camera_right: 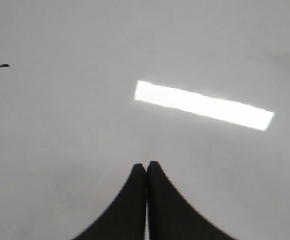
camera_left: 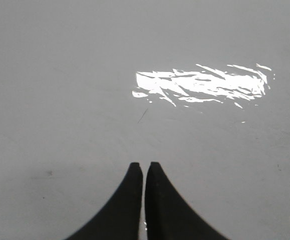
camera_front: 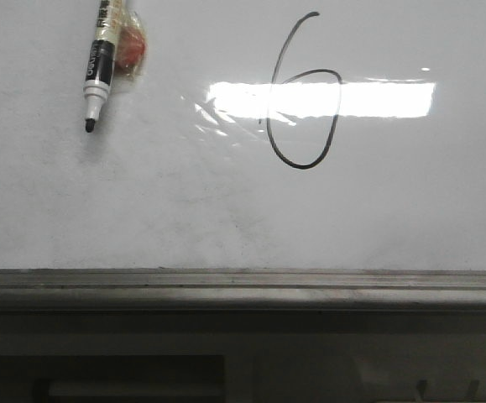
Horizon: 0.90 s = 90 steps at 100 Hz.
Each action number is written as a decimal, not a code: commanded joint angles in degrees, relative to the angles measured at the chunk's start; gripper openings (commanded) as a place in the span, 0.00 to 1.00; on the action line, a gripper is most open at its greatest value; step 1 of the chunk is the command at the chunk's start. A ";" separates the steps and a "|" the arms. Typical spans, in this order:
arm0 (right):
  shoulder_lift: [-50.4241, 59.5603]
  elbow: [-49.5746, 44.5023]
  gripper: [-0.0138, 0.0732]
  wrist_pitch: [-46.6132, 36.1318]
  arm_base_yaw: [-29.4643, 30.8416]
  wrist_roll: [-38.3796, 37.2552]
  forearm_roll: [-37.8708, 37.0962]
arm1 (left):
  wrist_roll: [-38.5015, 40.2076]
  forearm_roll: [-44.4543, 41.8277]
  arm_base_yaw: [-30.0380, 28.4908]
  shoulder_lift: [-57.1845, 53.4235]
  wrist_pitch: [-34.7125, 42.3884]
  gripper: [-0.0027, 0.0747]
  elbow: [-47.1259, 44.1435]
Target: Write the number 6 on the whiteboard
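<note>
in the front view's upper left, a black-and-white marker [camera_front: 98, 69] lies on the whiteboard [camera_front: 142, 201], tip down, beside a small red object [camera_front: 131, 47]. right of centre near the top, the number 6 [camera_front: 301, 101] crosses a bright glare. both wrist views show the left gripper [camera_left: 145, 167] and right gripper [camera_right: 146, 167] clenched, grasping nothing.

Whiteboard [camera_front: 142, 210], glossy white, bearing the drawn number 6 [camera_front: 303, 92]; uncapped black marker [camera_front: 100, 67] lies at upper left.
</note>
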State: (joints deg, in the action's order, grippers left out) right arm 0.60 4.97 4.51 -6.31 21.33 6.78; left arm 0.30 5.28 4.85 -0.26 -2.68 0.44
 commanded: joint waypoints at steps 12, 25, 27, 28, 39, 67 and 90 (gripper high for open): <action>1.02 -6.04 0.11 -7.61 2.34 -6.60 -8.05 | 0.52 0.18 0.45 -1.75 4.05 0.01 -2.74; 1.02 -6.90 0.11 -4.51 2.37 -6.94 -10.22 | 0.52 0.18 0.45 -1.75 4.05 0.01 -2.74; 1.02 -6.90 0.11 -4.51 2.37 -6.94 -10.38 | 0.52 0.18 0.45 -1.75 4.05 0.01 -2.74; 1.02 -6.90 0.11 -4.17 2.37 -6.94 -10.40 | 0.52 0.18 0.45 -1.75 4.05 0.01 -2.74; 1.02 -6.90 0.11 -3.36 2.37 -6.94 -10.85 | 0.52 0.18 0.45 -1.75 4.05 0.01 -2.74; 1.02 -6.79 0.11 -4.51 2.37 -6.94 -10.73 | 0.52 0.18 0.45 -1.75 4.05 0.01 -2.74; 1.02 -6.79 0.11 -4.51 2.37 -6.94 -10.73 | 0.52 0.18 0.45 -1.75 4.05 0.01 -2.74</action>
State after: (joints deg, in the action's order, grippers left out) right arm 0.60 -0.60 4.78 -4.34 14.66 -3.63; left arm 0.30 5.28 4.85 -0.26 -2.68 0.44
